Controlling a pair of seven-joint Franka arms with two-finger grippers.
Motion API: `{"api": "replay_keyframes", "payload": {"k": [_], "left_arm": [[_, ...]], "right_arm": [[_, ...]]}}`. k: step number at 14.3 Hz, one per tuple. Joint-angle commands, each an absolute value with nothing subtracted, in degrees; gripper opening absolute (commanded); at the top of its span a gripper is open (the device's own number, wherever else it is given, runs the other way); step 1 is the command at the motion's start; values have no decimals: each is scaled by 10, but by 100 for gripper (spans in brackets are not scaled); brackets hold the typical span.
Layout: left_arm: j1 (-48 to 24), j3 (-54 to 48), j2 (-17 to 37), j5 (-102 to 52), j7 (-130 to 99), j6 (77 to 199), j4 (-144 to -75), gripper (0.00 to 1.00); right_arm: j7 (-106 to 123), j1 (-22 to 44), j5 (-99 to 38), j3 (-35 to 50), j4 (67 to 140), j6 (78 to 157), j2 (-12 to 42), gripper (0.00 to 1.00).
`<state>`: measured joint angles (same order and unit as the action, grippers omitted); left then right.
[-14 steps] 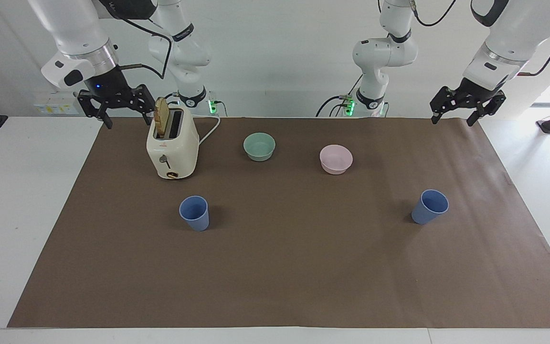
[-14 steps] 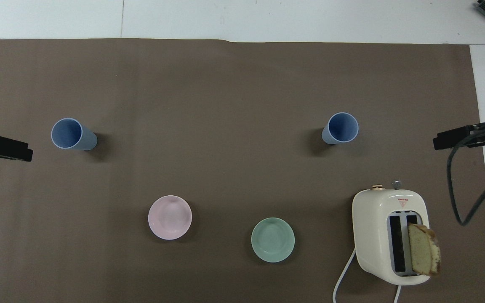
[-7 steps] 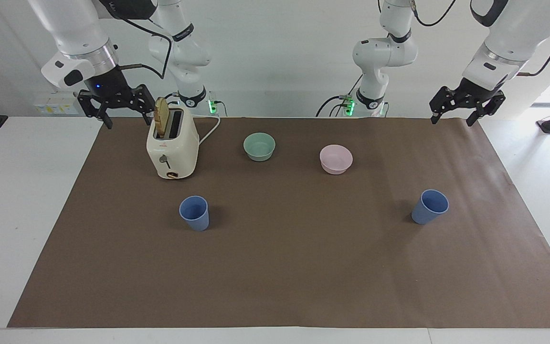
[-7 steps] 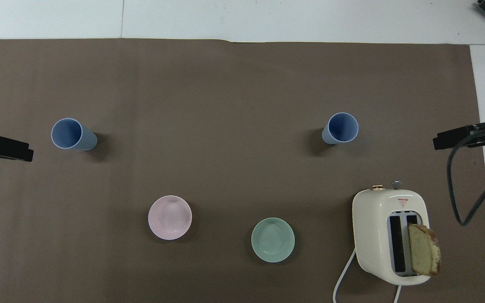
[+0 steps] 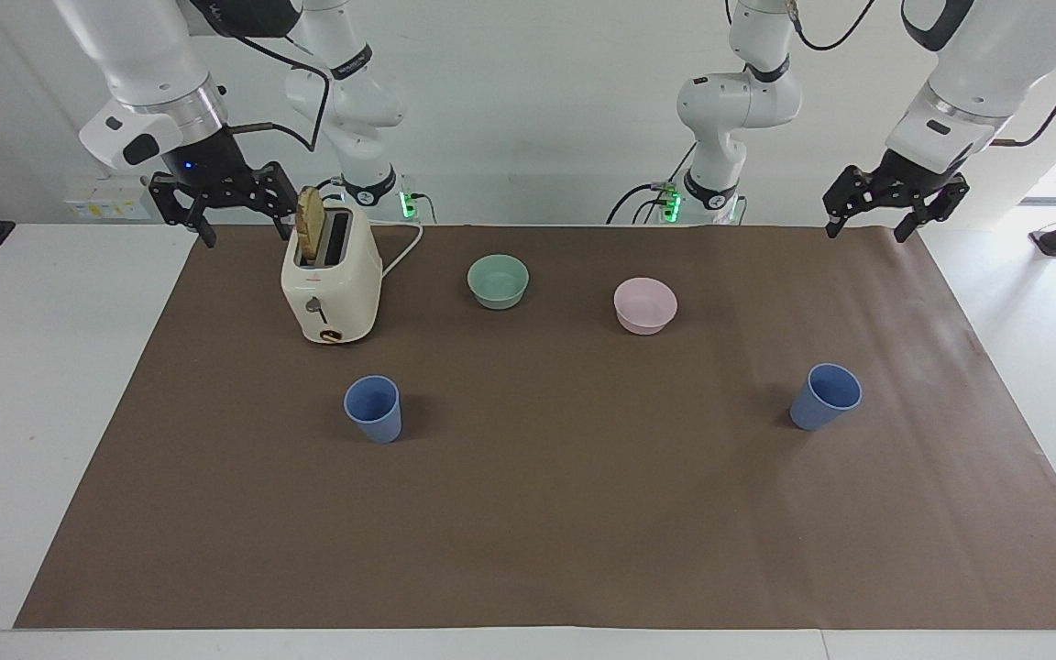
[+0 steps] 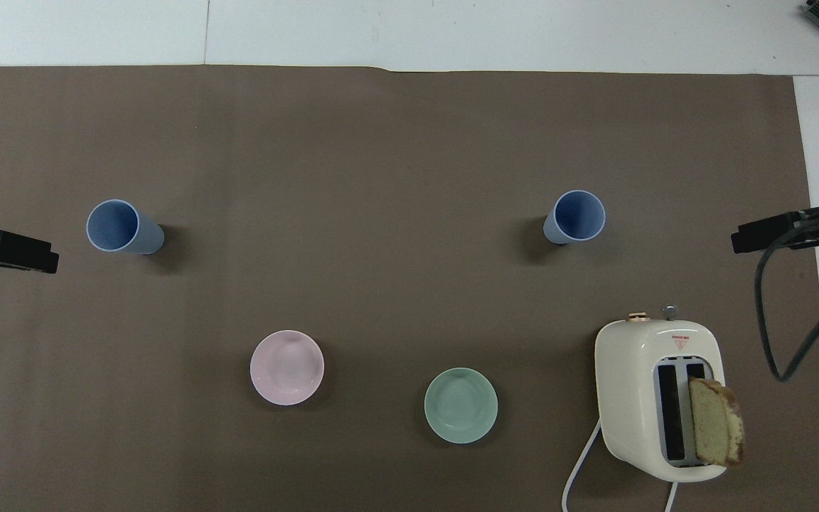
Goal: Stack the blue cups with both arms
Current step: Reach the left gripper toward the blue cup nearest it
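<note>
Two blue cups stand upright and apart on the brown mat. One blue cup (image 5: 373, 408) (image 6: 574, 217) is toward the right arm's end, a little farther from the robots than the toaster. The other blue cup (image 5: 826, 396) (image 6: 121, 226) is toward the left arm's end. My right gripper (image 5: 251, 229) (image 6: 758, 238) hangs open and empty in the air beside the toaster, at the mat's edge. My left gripper (image 5: 865, 234) (image 6: 25, 252) hangs open and empty over the mat's left side. Neither touches a cup.
A cream toaster (image 5: 331, 284) (image 6: 658, 398) with a bread slice (image 5: 311, 225) in one slot stands near the right arm. A green bowl (image 5: 498, 280) (image 6: 461, 405) and a pink bowl (image 5: 644, 305) (image 6: 286, 367) sit between the cups and the robots.
The left gripper has crept very slightly inward over the mat. The cups and the right arm have not moved.
</note>
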<state>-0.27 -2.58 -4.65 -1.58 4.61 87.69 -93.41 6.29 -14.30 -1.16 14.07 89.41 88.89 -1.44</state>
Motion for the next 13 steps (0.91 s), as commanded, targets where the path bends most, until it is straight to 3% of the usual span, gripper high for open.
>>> {"api": "replay_keyframes", "payload": {"k": [1,13], "left_arm": [[3,-31,-57,-19,48,880,-946,100],[6,-31,-12,-20,52,922,-924,100]], "right_arm": [[76,-146,-23,140,904,893,-25,100],[76,-146,-23,140,904,893,-25,100]]}}
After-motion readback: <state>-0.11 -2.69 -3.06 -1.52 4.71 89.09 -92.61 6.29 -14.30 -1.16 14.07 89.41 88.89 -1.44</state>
